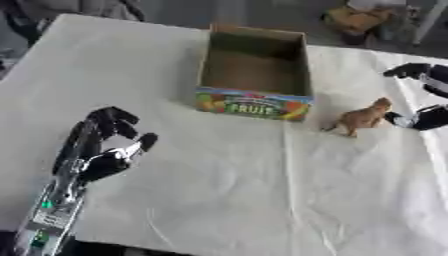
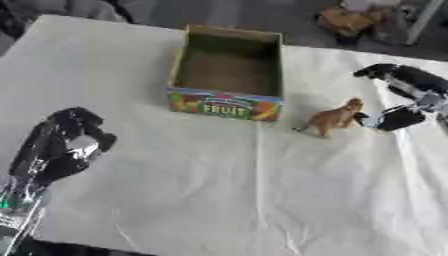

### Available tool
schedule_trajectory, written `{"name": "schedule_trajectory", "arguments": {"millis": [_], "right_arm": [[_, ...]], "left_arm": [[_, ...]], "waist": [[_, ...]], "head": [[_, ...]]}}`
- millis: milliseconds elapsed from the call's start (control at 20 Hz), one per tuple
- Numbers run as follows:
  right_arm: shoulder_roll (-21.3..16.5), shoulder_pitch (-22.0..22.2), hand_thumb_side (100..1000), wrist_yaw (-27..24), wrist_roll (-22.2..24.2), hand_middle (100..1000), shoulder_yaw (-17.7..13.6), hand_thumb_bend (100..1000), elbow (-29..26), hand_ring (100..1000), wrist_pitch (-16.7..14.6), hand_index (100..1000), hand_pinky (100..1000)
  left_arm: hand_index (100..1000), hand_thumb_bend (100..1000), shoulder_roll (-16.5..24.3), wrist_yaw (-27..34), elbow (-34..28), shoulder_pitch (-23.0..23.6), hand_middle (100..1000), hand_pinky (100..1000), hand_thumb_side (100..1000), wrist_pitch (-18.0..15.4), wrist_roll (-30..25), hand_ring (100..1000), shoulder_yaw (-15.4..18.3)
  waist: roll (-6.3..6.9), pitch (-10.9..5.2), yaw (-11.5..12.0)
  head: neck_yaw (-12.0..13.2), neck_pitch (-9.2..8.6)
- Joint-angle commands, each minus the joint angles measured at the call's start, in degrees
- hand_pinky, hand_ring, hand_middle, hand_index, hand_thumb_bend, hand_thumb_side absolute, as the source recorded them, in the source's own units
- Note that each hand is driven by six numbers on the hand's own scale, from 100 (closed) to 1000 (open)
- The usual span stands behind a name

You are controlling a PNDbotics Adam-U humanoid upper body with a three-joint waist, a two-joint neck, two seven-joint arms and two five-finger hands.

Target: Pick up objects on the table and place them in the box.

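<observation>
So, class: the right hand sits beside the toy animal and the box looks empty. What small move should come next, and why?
Probably close the right hand around the brown toy animal. The hand is open, its fingers either side of the toy's head end, and the toy stands on the cloth beside the fruit box, which holds nothing. The left hand rests idle at lower left.

Head stereo pair looking down

Matt brown cardboard box (image 1: pixel 255 70) with a glossy printed fruit label on its front, standing on a creased, matt white cloth (image 1: pixel 227 190); beside the glossy black right hand (image 2: pixel 404 95), a smooth tan animal figure (image 2: pixel 333 118) that looks plastic.
</observation>
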Motion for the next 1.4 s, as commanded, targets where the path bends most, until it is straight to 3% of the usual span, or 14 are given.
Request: {"name": "schedule_trajectory", "arguments": {"millis": [50, 450, 1400], "right_arm": [[-1.3, -1.1, 252, 0.6, 0.0, 900, -0.9, 335, -0.1, 916, -0.2, 946, 932], [-0.6, -1.6, 228, 2.1, 0.1, 895, -0.8, 323, 1.0, 914, -0.5, 944, 930], [4.3, -4.1, 233, 8.8, -1.8, 886, -2.4, 317, 11.2, 908, -1.6, 944, 927]], "left_arm": [[595, 649, 0.4, 0.1, -0.9, -0.5, 541, 555, 367, 0.0, 0.0, 515, -0.1], [595, 650, 0.4, 0.2, -0.9, -0.5, 540, 555, 367, 0.0, -0.1, 514, -0.2], [595, 651, 0.1, 0.3, -0.9, -0.7, 538, 555, 365, 0.0, -0.2, 512, -0.3]], "waist": [[0.18, -0.98, 0.0], [0.25, -1.03, 0.1], [0.75, -1.16, 0.6]], "head": [[-0.1, 0.33], [-0.2, 0.33], [-0.6, 0.33]]}}
